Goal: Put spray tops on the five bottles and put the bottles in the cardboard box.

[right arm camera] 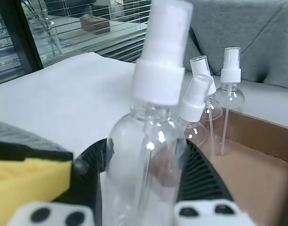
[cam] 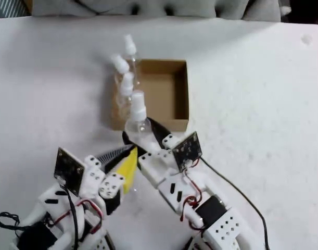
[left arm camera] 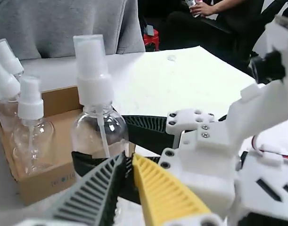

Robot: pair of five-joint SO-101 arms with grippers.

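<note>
A clear bottle [cam: 137,124] with a white spray top stands upright at the near left corner of the cardboard box [cam: 161,63]. My right gripper [cam: 142,133] is shut on its body with black fingers, and the bottle [right arm camera: 148,155] shows close up in the right wrist view. Three more capped bottles [cam: 126,86] stand in a row along the box's left side. My left gripper [cam: 134,150], with one grey and one yellow finger, is shut on nothing just in front of the held bottle [left arm camera: 99,127], its tips [left arm camera: 128,162] almost at the base.
The box [left arm camera: 40,181] sits mid-table on a white cloth [cam: 263,94], and its right half shows bare brown floor [right arm camera: 257,188]. A grey sofa [cam: 148,6] runs behind the table. Open cloth lies to the left and right of the box.
</note>
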